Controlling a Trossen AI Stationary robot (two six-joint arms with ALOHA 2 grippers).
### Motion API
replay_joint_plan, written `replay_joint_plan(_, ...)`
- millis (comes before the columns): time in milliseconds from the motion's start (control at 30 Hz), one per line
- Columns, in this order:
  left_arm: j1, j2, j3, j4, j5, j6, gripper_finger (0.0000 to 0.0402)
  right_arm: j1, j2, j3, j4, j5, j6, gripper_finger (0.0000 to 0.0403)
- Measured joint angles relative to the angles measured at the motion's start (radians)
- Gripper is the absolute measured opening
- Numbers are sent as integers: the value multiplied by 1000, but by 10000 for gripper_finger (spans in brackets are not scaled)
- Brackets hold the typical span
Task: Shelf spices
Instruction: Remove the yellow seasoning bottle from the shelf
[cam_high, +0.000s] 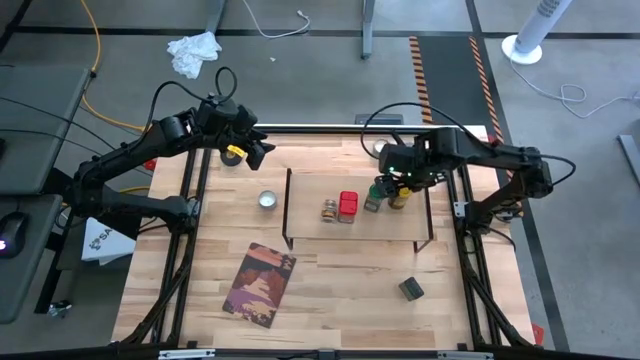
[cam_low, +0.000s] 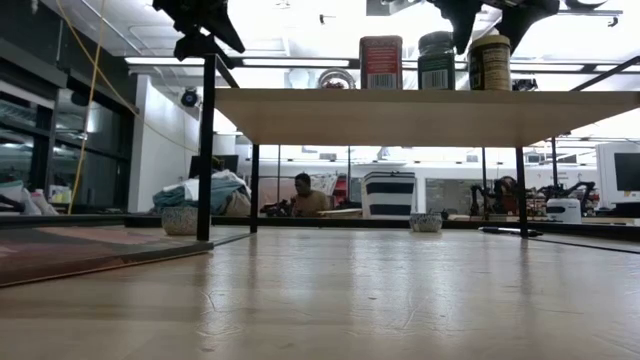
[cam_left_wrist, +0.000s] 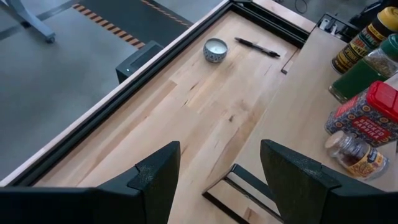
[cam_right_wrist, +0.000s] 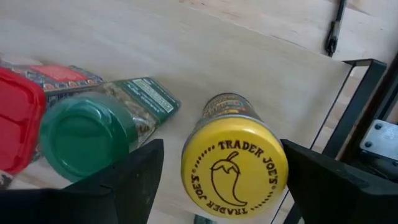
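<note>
Red box (cam_low: 381, 62), green-topped jar (cam_low: 436, 61) and yellow-topped jar (cam_low: 490, 62) stand on the shelf (cam_low: 420, 115)

Looks like a robotics lab or workshop — grey concrete floor (cam_high: 300, 45) with striped hazard tape (cam_high: 421, 70), loose cables (cam_high: 575, 95), a pedestal fan (cam_high: 530, 35), long windows (cam_low: 400, 170) and benches of equipment (cam_low: 560, 205) behind a seated person (cam_low: 303, 195).

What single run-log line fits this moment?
shelf: four spices | dark grey tin: on table | right gripper: open around yellow-topped jar | left gripper: open, empty
</note>
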Motion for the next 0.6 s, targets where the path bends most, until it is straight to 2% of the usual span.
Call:
replay_joint_plan(267,0,0,0,0,0,0,221,5,0,-78,-2,-15,10,299)
replay_joint_plan(500,0,0,0,0,-5,1,221,43,-3,-58,-2,58,7,211)
replay_joint_plan(600,0,0,0,0,-5,1,221,63,-11,-31,-1,91,3,206)
